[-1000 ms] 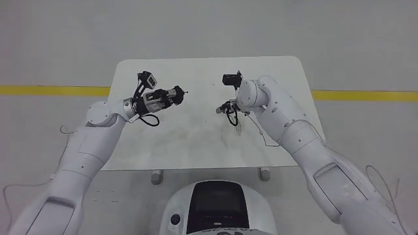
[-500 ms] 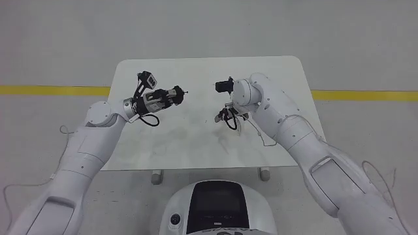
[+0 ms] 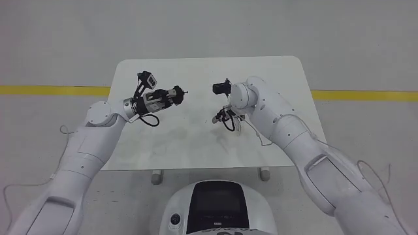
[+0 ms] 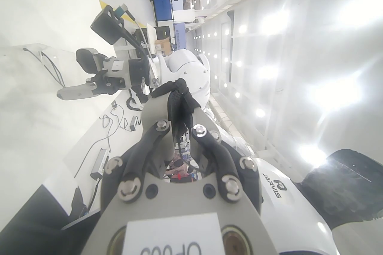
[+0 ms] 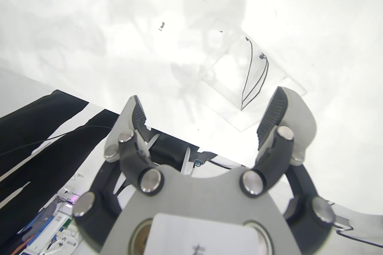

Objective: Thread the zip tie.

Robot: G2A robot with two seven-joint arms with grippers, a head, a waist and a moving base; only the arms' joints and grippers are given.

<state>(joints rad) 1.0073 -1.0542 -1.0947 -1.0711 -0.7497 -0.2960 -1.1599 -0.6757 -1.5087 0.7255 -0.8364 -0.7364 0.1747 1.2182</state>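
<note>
My left gripper (image 3: 180, 94) hangs above the left half of the white table (image 3: 274, 72), shut on a black zip tie (image 4: 179, 106) whose tip pokes out past the fingertips (image 4: 155, 109). My right gripper (image 5: 206, 100) is open and empty, tilted down over the table's middle (image 3: 216, 115). Just beyond its fingers lies a clear plastic sleeve (image 5: 227, 79) holding thin black zip ties (image 5: 254, 73) flat on the table. The right gripper (image 4: 74, 92) also appears in the left wrist view, some way off from the held zip tie.
The clear sleeve (image 3: 239, 126) lies near the table's middle, toward the right arm. A small black speck (image 5: 162, 26) sits on the tabletop past the sleeve. The table's front edge runs some way from the right gripper.
The right arm has shifted a little to the left and its open gripper has dipped slightly toward the table. The left arm has stayed still with the zip tie.
</note>
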